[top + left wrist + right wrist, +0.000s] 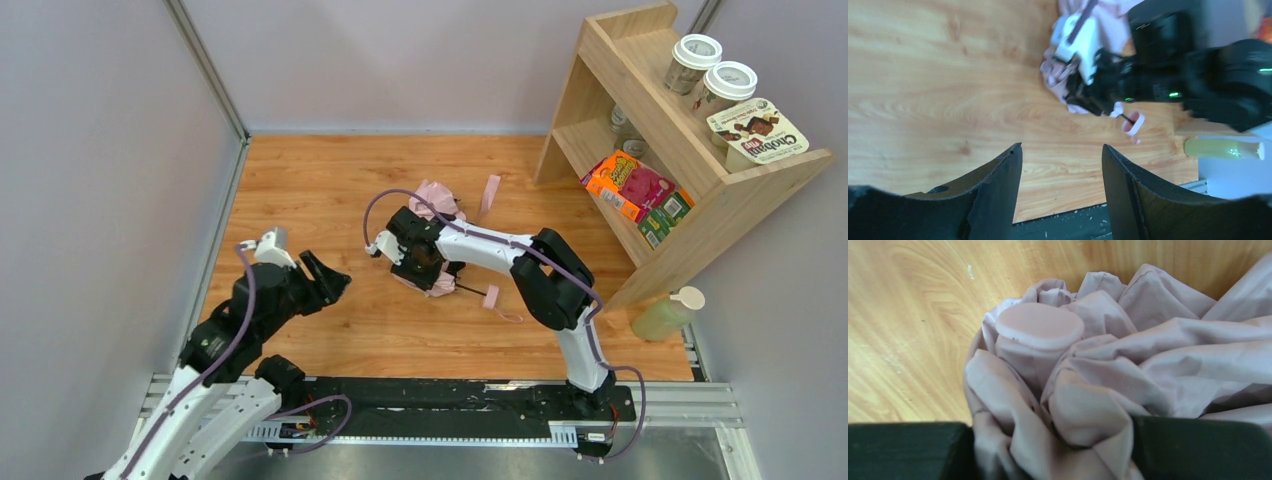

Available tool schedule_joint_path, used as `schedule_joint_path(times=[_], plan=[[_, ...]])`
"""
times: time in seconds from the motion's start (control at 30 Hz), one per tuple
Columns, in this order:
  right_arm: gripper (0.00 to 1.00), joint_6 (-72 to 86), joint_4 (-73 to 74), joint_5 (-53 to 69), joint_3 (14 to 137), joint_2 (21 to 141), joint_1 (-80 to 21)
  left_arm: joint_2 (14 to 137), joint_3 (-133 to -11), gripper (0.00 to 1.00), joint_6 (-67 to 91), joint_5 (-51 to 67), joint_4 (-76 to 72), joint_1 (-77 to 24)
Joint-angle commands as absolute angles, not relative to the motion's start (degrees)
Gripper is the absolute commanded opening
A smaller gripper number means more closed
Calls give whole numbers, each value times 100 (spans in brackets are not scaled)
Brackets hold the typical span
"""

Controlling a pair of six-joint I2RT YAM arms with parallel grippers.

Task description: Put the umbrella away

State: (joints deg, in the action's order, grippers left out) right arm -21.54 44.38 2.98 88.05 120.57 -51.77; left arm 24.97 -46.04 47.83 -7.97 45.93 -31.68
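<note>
The pale pink umbrella (434, 199) lies crumpled in the middle of the wooden table, its pink strap (489, 193) trailing to the right and a pink loop (492, 296) on a thin dark cord in front. My right gripper (428, 262) sits on top of it, shut on the bunched fabric. In the right wrist view the folds (1088, 405) fill the gap between the two dark fingers, with the umbrella's round pink cap (1039, 326) just beyond. My left gripper (325, 280) is open and empty, hovering left of the umbrella; it also shows in the left wrist view (1062, 165).
A wooden shelf (690, 180) stands at the back right with lidded jars (694, 60), a yoghurt tub (757, 135) and snack boxes (630, 185). A pale green bottle (665, 314) stands at its foot. Grey walls close in the left and back sides.
</note>
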Motion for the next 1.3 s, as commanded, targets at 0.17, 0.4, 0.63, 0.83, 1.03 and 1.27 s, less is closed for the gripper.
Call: schedule_joint_path(times=[0.17,0.4,0.63,0.83,1.03,1.27], plan=[[0,-1828,5027,2417,8183,13043,-5115,2874,-2752,60,7058,-448,2825,-3147],[0,-1810,5044,2040,8314,13025,-5089,3883,-950,58,7366,605,-1603,-3094],[12,-1688,5098,1671,8385,12868,-5098,4746,-826,58,6451,852,-2743,-2839],[49,-1415,5088,1117,8411,12191,-5098,4071,-861,50,6328,537,-1575,-2777],[66,-1407,5528,1239,8859,11936,-5106,3218,-818,50,6293,220,-449,-2769],[87,-1248,5704,1371,9114,11462,-5115,3312,-852,51,6240,360,-422,-2777]])
